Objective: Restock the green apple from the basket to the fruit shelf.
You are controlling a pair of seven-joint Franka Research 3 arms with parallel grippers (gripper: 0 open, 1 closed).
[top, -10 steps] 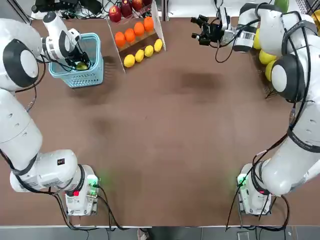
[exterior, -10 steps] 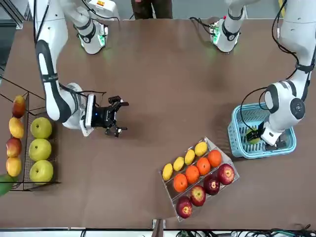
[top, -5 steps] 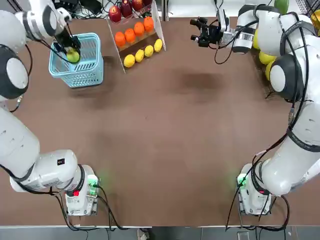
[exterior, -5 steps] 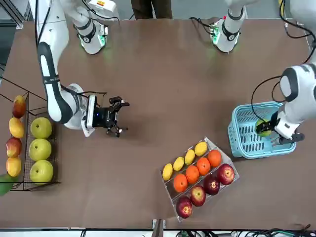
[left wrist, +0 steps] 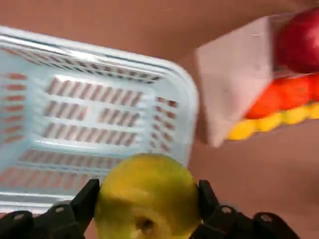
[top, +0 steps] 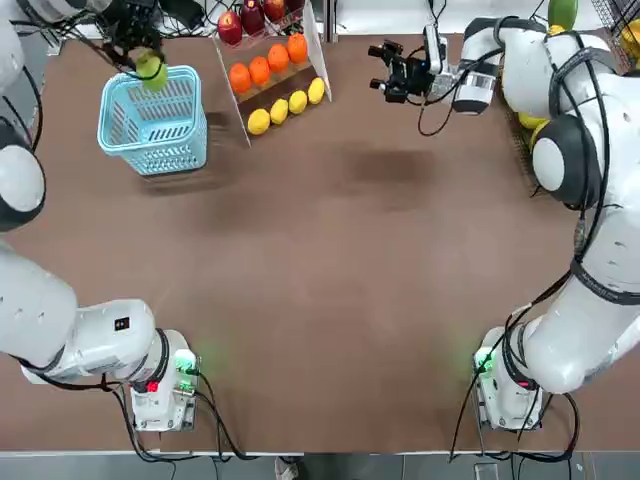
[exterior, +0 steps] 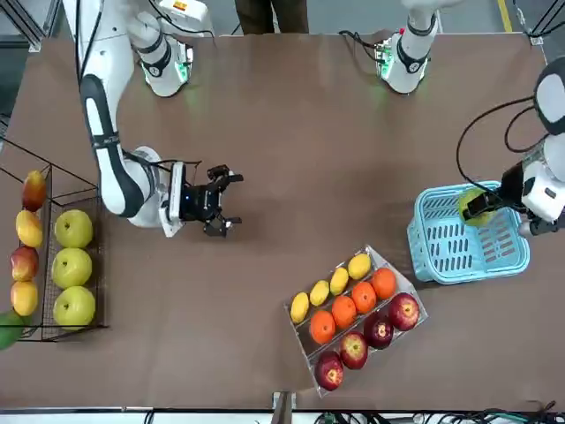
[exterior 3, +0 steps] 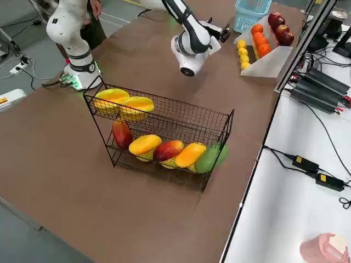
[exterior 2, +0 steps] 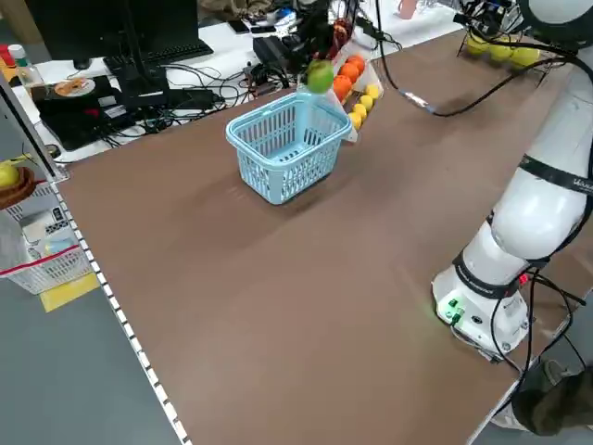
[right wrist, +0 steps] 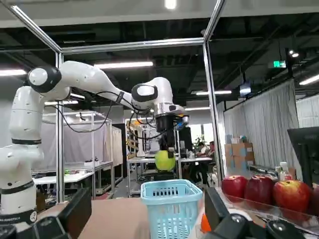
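Note:
My left gripper point(top: 146, 58) is shut on the green apple point(top: 152, 68), holding it in the air above the far rim of the light blue basket point(top: 201, 112). In the left wrist view the apple point(left wrist: 147, 196) fills the space between my fingers, with the basket point(left wrist: 185, 97) below it. The front view also shows the apple point(exterior: 470, 205) over the basket point(exterior: 412, 237). My right gripper point(top: 377, 68) hovers open, with nothing in it, near the far edge, pointing toward the basket. The black wire fruit shelf point(exterior 3: 164, 118) stands at the far right, holding large yellow-green and orange-red fruits.
A white-sided tilted stand point(top: 318, 52) with red apples, oranges and lemons stands between the basket and my right gripper. Cables and monitors point(exterior 2: 139, 56) lie beyond the table's far edge. A person point(exterior: 269, 13) stands behind the arm bases.
My left gripper has lifted the green apple out of the basket, up toward the far edge. My right gripper has moved a little toward the fruit stand, still open.

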